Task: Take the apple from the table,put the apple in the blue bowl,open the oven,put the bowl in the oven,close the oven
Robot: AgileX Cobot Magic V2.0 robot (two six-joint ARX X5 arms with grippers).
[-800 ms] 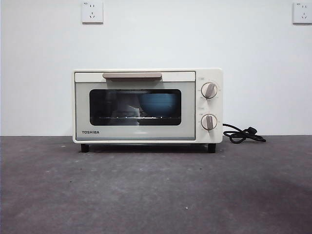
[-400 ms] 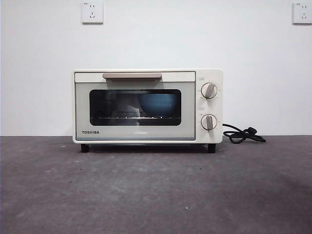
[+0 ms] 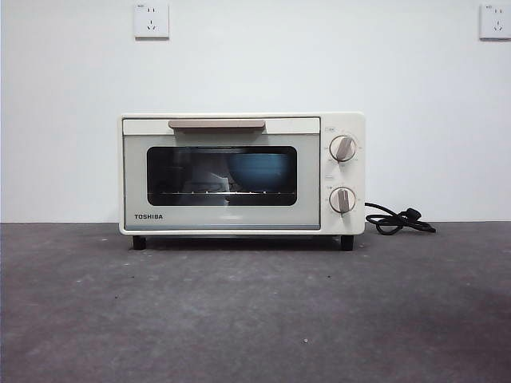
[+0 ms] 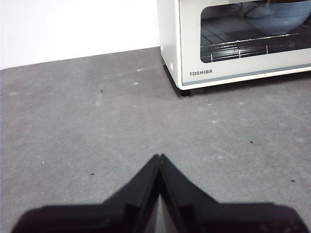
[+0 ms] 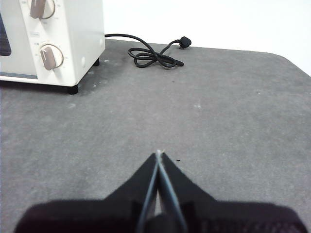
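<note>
The cream-white Toshiba oven [image 3: 239, 171] stands at the back of the table [image 3: 255, 311] with its dark glass door shut. Through the glass the blue bowl [image 3: 259, 170] rests on the wire rack, right of centre; it also shows through the door in the left wrist view as the bowl [image 4: 279, 14]. The apple is hidden from view. My left gripper [image 4: 159, 158] is shut and empty over bare table, to the front left of the oven [image 4: 233, 43]. My right gripper [image 5: 159, 154] is shut and empty to the front right of the oven [image 5: 53, 39]. Neither arm shows in the front view.
A black power cord [image 3: 399, 220] lies coiled on the table right of the oven, also seen as the cord [image 5: 155, 56] in the right wrist view. Two wall sockets [image 3: 152, 20] sit high on the white wall behind.
</note>
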